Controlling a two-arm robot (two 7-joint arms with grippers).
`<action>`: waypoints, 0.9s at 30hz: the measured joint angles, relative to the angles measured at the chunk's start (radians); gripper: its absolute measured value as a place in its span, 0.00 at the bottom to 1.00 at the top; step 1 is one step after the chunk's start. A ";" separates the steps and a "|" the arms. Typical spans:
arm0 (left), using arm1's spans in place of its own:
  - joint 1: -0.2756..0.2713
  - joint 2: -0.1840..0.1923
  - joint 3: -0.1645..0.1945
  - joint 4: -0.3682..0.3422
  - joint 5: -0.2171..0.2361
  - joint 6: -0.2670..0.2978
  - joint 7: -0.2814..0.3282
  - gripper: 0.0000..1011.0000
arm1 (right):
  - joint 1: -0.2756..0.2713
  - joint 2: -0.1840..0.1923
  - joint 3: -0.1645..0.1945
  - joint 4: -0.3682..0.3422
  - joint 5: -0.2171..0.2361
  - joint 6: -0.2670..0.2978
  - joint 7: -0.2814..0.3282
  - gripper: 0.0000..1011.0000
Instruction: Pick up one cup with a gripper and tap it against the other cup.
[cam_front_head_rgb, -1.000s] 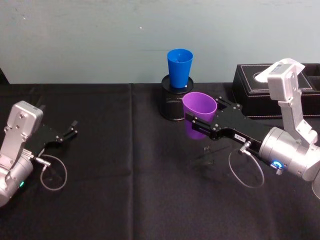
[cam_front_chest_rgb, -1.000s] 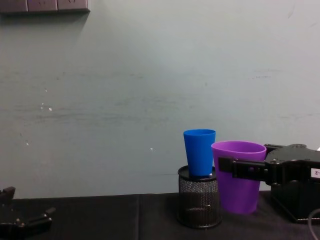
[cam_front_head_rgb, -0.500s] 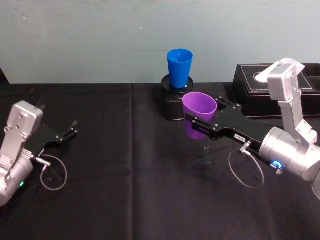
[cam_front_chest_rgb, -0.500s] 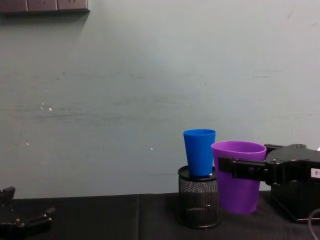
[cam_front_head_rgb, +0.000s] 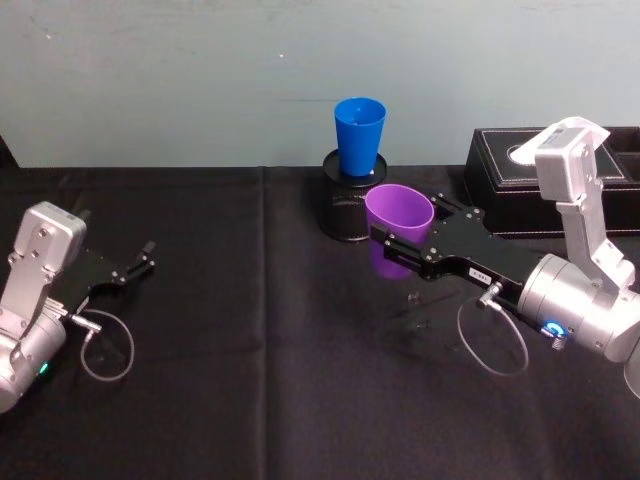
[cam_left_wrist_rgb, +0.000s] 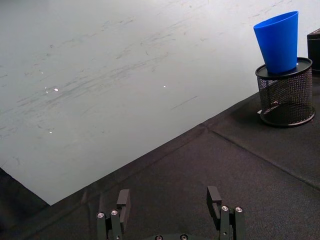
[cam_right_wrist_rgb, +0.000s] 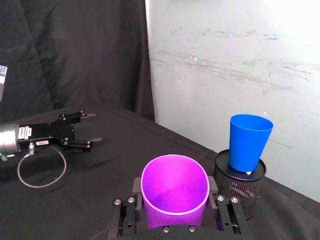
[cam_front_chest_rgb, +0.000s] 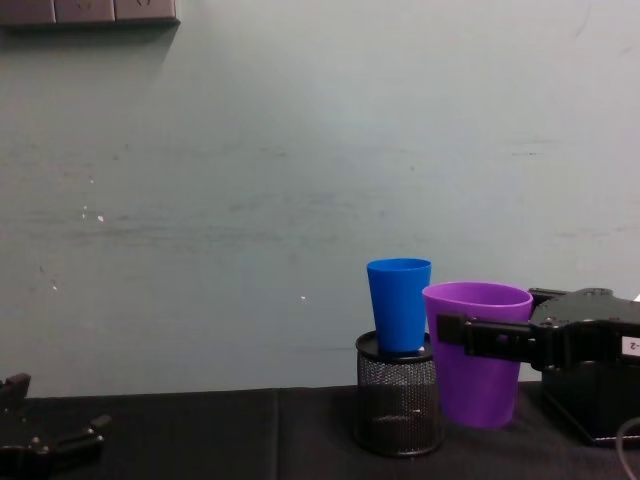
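Observation:
My right gripper (cam_front_head_rgb: 405, 220) is shut on the purple cup (cam_front_head_rgb: 398, 213), holding it upright near its rim, a little above the black cloth. In the right wrist view a finger (cam_right_wrist_rgb: 136, 186) presses each side of the purple cup (cam_right_wrist_rgb: 174, 192). The blue cup (cam_front_head_rgb: 359, 135) stands upright on top of a black mesh holder (cam_front_head_rgb: 338, 215), just behind and left of the purple one. From the chest, the purple cup (cam_front_chest_rgb: 478, 375) sits right beside the blue cup (cam_front_chest_rgb: 399, 305), lower than it, with a gap visible in the right wrist view. My left gripper (cam_front_head_rgb: 143, 260) rests open at the far left.
A black box (cam_front_head_rgb: 505, 185) stands at the back right, behind my right arm. The table is covered in black cloth (cam_front_head_rgb: 270, 380) with a wall close behind. My left gripper (cam_left_wrist_rgb: 168, 200) hovers over bare cloth, far from the mesh holder (cam_left_wrist_rgb: 286, 95).

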 joint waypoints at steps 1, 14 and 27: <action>0.000 0.000 0.000 0.000 0.000 0.000 0.000 0.99 | 0.000 0.000 0.000 0.000 0.000 0.000 0.000 0.72; 0.000 0.000 0.000 0.000 0.000 0.000 0.000 0.99 | 0.000 0.000 0.000 0.000 0.000 0.000 0.000 0.72; 0.000 0.000 0.000 0.000 0.000 0.000 0.000 0.99 | 0.000 0.000 0.000 0.000 0.000 0.000 0.000 0.72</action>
